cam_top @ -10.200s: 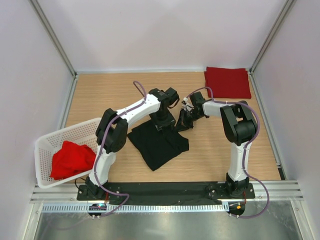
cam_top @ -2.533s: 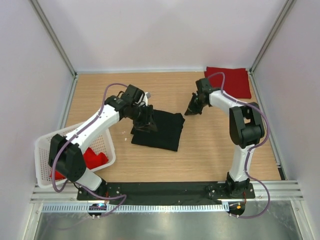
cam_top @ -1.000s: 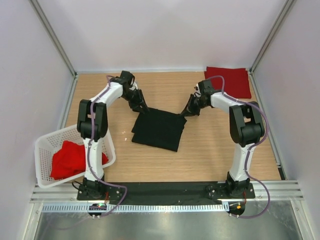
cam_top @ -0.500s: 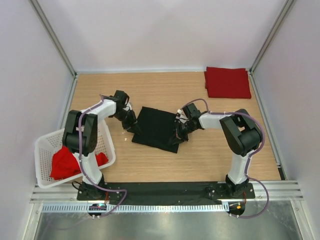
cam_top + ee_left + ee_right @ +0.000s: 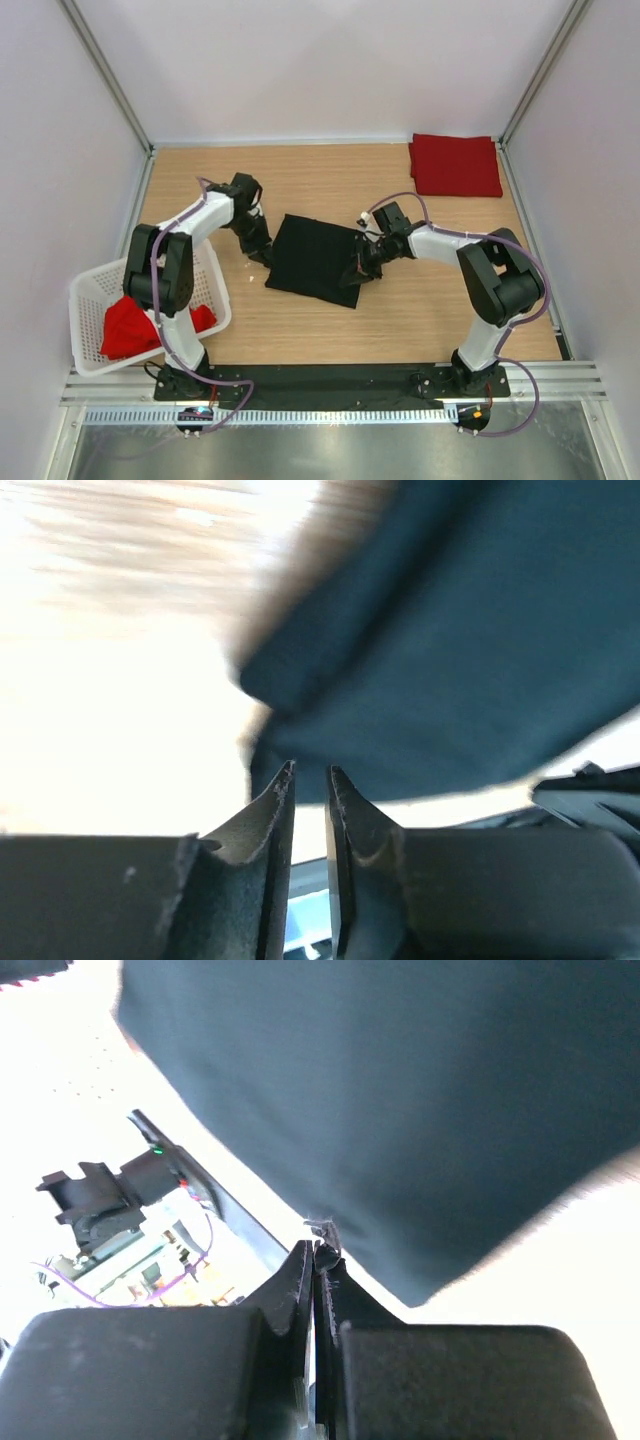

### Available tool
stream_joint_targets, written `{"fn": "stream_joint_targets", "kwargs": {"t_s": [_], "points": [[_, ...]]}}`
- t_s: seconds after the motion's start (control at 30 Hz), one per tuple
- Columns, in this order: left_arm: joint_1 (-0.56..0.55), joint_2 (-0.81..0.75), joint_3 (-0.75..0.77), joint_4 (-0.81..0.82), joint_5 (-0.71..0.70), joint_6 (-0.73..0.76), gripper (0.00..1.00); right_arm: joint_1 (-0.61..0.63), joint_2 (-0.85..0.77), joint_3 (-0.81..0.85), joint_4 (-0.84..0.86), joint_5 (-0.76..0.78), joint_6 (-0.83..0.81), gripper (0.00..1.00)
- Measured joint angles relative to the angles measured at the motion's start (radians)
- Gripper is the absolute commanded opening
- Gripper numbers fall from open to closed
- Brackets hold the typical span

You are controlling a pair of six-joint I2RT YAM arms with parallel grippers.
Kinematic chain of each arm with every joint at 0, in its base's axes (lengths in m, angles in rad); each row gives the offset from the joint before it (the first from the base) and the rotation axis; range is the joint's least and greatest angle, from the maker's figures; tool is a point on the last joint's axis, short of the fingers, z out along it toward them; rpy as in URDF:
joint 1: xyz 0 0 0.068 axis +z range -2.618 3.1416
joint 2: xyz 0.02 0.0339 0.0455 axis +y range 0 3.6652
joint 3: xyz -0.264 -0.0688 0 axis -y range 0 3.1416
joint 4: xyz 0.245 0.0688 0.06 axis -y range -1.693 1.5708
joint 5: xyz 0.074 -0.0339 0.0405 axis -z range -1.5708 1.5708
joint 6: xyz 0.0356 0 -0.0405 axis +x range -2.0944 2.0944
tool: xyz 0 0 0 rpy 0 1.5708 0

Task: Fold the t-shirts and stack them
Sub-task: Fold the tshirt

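Folded black cotton t-shirt [image 5: 318, 258] lies centrally on the wooden table [image 5: 430, 310]. The left gripper [image 5: 261, 254], jaws slightly apart, is at its left edge; the right gripper [image 5: 361, 269], jaws pressed together, at its right. Folded red t-shirt [image 5: 455, 165] far right.

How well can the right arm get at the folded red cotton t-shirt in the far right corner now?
Probably yes: nothing stands between it and the red t-shirt, but the right hand looks shut on the edge of the black cotton t-shirt and must release first.
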Motion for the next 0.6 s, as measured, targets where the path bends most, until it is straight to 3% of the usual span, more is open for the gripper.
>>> {"fn": "stream_joint_targets", "kwargs": {"t_s": [0.17,0.33,0.6], "points": [[-0.092,-0.095,0.047,0.014,0.038,-0.019,0.21,0.049,0.009,0.080,0.058,-0.011,0.059,0.02],[-0.177,-0.086,-0.005,0.099,0.129,-0.067,0.19,0.086,0.100,0.101,0.179,-0.043,0.145,0.02],[-0.152,0.032,-0.112,0.100,0.099,-0.077,0.14,0.096,0.162,0.017,0.245,-0.081,0.156,0.02]]}}
